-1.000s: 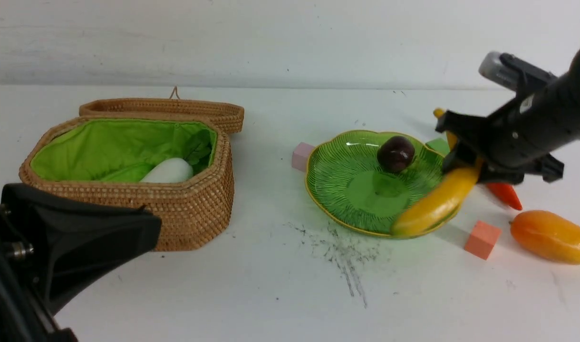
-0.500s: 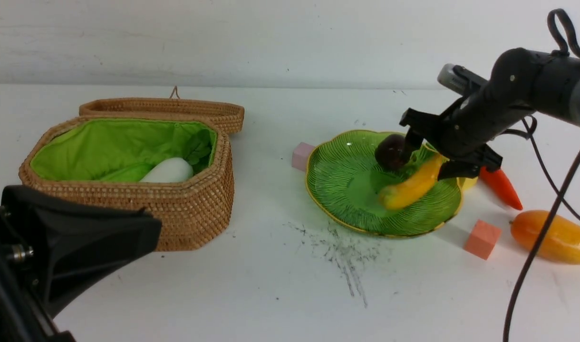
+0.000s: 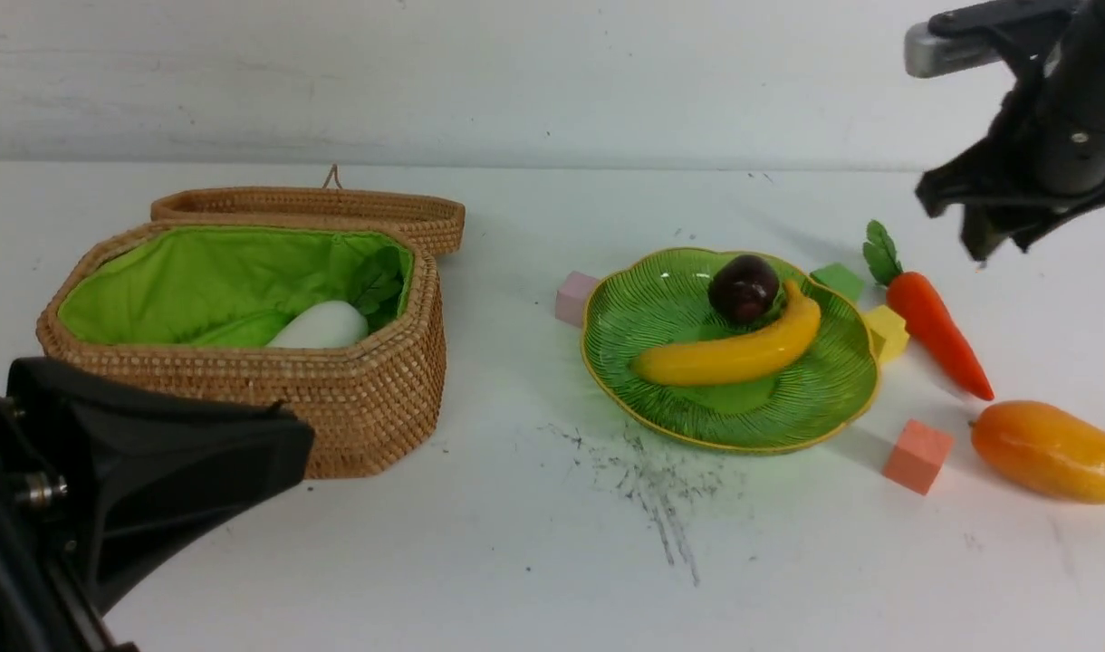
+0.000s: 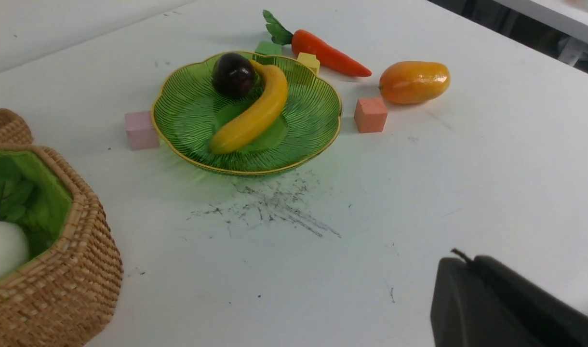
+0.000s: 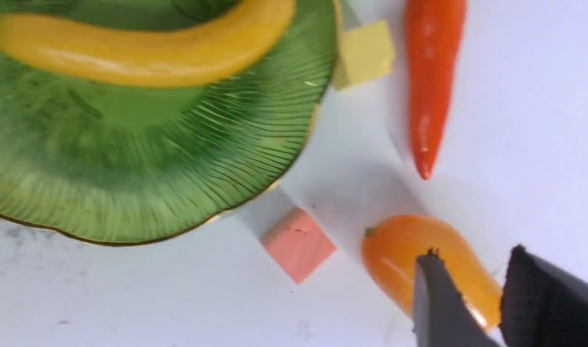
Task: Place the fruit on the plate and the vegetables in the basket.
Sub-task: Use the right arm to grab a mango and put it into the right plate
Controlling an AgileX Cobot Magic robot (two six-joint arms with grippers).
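Banana [image 3: 729, 355] now released onto plate [image 3: 815, 398]; right gripper [image 3: 996, 244] raised, empty, narrowly parted; mango [image 3: 1051, 450] next: descend, widen

A yellow banana [image 5: 144, 48] lies across the ribbed green plate [image 5: 130, 183]. A yellow cube [image 5: 364, 53] sits at the plate's right rim, with an orange carrot [image 5: 431, 82] just beyond, its tip pointing near. A salmon-pink cube [image 5: 299, 243] rests on the white table [image 5: 515, 144] between plate and mango [image 5: 400, 255]. The right gripper [image 5: 473, 250], dark fingers slightly parted and empty, hangs over the mango.
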